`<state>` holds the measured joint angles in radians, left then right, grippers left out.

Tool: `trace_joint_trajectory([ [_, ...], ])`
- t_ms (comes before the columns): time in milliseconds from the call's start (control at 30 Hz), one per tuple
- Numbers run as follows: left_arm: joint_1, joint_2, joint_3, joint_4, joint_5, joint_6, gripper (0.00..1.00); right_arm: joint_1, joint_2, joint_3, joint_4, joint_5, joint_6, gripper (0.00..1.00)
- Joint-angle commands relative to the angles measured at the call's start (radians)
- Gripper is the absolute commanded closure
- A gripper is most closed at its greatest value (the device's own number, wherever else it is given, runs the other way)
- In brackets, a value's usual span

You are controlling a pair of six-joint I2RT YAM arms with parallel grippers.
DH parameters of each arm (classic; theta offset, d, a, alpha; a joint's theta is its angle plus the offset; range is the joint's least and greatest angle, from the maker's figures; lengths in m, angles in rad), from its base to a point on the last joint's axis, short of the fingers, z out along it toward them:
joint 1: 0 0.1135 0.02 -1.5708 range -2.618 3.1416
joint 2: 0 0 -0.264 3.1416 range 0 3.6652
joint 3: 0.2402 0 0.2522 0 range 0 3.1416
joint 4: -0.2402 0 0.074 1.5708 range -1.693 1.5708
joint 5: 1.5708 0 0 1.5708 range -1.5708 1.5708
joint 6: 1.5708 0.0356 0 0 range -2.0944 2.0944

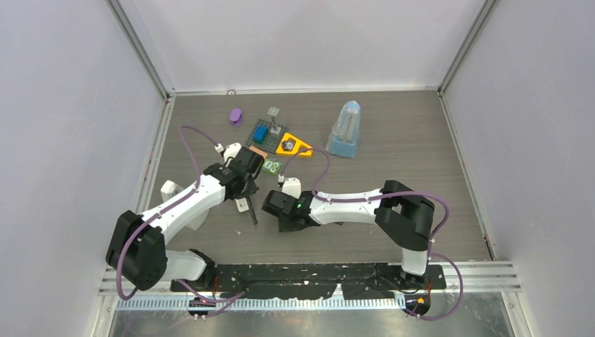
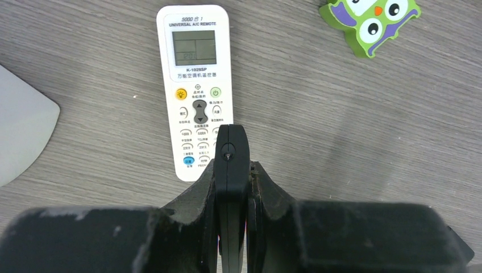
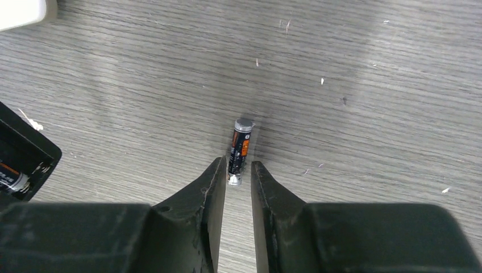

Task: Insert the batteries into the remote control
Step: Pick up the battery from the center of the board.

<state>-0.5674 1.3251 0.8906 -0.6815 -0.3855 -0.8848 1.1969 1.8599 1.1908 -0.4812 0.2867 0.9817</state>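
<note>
Remote control lay face-up on wood-grain table, screen end away from L gripper, button end partly hidden behind it. L gripper's jaws were clamped tight on a flat black piece seen edge-on, which stuck out past the tips & overlapped remote's lower-right corner in L wrist view. Green/purple owl toy sat off to upper right, apart from remote. R gripper was low over table w/ jaws narrowed either side of near end of a battery, black w/ orange wrap, lying flat & pointing away from wrist; couldn't tell if jaws actually pinched it. Second battery lay in open compartment of the black piece held by L gripper, at left edge of R wrist view, well apart from the first.
</note>
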Motion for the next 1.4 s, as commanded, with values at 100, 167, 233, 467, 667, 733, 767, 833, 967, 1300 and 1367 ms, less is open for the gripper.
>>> trace_joint_trajectory([
  [100, 0.012, -0.045, -0.030, 0.102, 0.047, 0.029, 1.00, 0.006, 0.017, 0.052, -0.048, 0.007, -0.005, 0.81],
  [167, 0.014, -0.057, -0.048, 0.133, 0.070, 0.037, 1.00, 0.006, 0.017, 0.052, -0.053, 0.005, -0.014, 0.87],
  [233, 0.018, -0.068, -0.070, 0.157, 0.089, 0.041, 1.00, 0.006, 0.011, 0.050, -0.060, 0.006, -0.028, 0.91],
  [467, 0.031, -0.091, -0.118, 0.228, 0.151, 0.058, 1.00, 0.004, 0.027, 0.058, -0.081, -0.009, -0.090, 0.80],
  [667, 0.037, -0.109, -0.133, 0.239, 0.161, 0.070, 1.00, 0.005, 0.058, 0.066, -0.087, -0.020, -0.108, 0.77],
  [733, 0.038, -0.115, -0.141, 0.254, 0.172, 0.075, 1.00, 0.004, 0.053, 0.065, -0.088, -0.020, -0.111, 0.80],
  [767, 0.038, -0.118, -0.146, 0.266, 0.186, 0.078, 1.00, 0.004, 0.050, 0.063, -0.088, -0.020, -0.117, 0.84],
  [833, 0.038, -0.122, -0.160, 0.295, 0.215, 0.086, 1.00, 0.003, 0.031, 0.056, -0.091, -0.021, -0.122, 0.89],
  [967, 0.038, -0.134, -0.203, 0.429, 0.352, 0.127, 1.00, -0.007, -0.070, 0.021, -0.093, -0.039, -0.153, 0.91],
  [1300, 0.039, -0.132, -0.338, 0.970, 0.842, 0.054, 1.00, -0.027, -0.413, 0.007, -0.197, -0.155, -0.222, 0.90],
  [1367, 0.038, -0.114, -0.343, 1.045, 0.887, 0.006, 1.00, -0.027, -0.420, 0.032, -0.232, -0.166, -0.222, 0.90],
])
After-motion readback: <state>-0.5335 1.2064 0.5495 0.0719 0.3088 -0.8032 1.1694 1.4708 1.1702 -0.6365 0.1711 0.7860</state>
